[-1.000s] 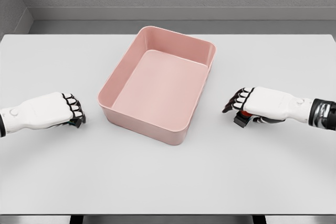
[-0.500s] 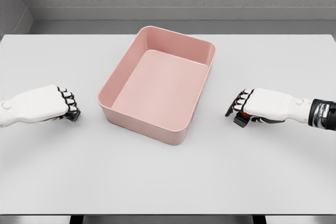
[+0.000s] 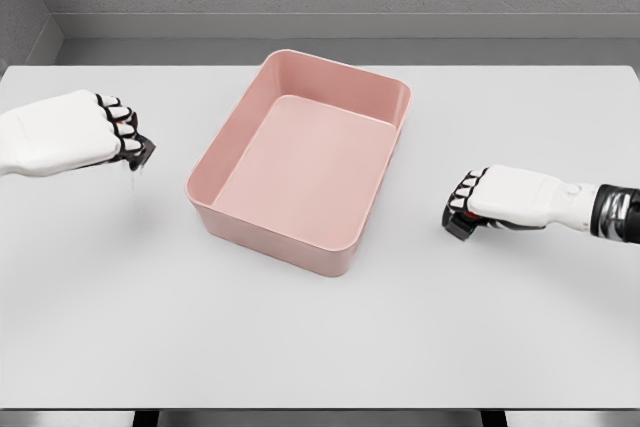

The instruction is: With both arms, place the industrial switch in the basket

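Note:
The pink basket stands empty at the middle of the white table. To its left, my left hand is lifted above the table, fingers curled around a small dark switch that pokes out below the knuckles. To the basket's right, my right hand lies low on the table. Its fingers close over a black switch with a red part, which is mostly hidden under the hand and still rests on the table surface.
A grey wall runs along the table's far edge. The basket's long side walls face both hands, and its rim is higher than the right hand.
My left hand has risen from the table and moved up and back with the dark switch in it. The right hand's fingers have curled tighter over the black and red switch.

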You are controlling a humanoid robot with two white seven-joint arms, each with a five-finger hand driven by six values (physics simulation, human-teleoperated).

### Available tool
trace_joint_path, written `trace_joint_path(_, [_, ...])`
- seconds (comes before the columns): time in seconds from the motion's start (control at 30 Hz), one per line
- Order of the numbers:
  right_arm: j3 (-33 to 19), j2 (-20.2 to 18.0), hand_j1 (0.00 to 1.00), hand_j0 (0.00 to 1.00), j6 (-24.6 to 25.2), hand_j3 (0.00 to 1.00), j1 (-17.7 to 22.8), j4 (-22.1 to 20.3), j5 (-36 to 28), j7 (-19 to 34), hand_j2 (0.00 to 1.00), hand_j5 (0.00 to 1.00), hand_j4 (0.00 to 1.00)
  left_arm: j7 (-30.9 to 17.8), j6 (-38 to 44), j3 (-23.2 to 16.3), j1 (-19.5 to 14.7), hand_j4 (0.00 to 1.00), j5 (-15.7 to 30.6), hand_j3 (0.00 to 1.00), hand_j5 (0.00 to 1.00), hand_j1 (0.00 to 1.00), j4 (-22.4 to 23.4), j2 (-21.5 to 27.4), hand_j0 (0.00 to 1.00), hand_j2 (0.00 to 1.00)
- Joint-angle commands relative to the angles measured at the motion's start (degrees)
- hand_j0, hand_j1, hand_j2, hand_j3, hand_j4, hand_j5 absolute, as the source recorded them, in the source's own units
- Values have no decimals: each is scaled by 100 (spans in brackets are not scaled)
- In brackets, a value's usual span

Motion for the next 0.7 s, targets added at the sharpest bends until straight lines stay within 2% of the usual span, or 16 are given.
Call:
trace_joint_path(0.0, [-28,-7,57,57,11,57,-9,3,-39,6,57,57,57,3,4,-18,-18,34,51,34,34,34,-16,-84,34,34])
trace_joint_path(0.47, [-46,2,53,53,11,53,-237,12,-100,6,53,53,53,-23,4,-88,-554,34,42,34,34,34,-16,-770,34,34])
trace_joint_path(0.63, [-46,-7,53,53,11,53,-360,12,-144,6,53,53,53,-225,4,-211,-703,34,33,34,34,34,-24,-1016,34,34])
trace_joint_path(0.67, [-46,2,52,52,11,52,-369,12,-144,6,52,52,52,-225,4,-378,-835,34,33,34,34,34,-24,-1068,34,34])
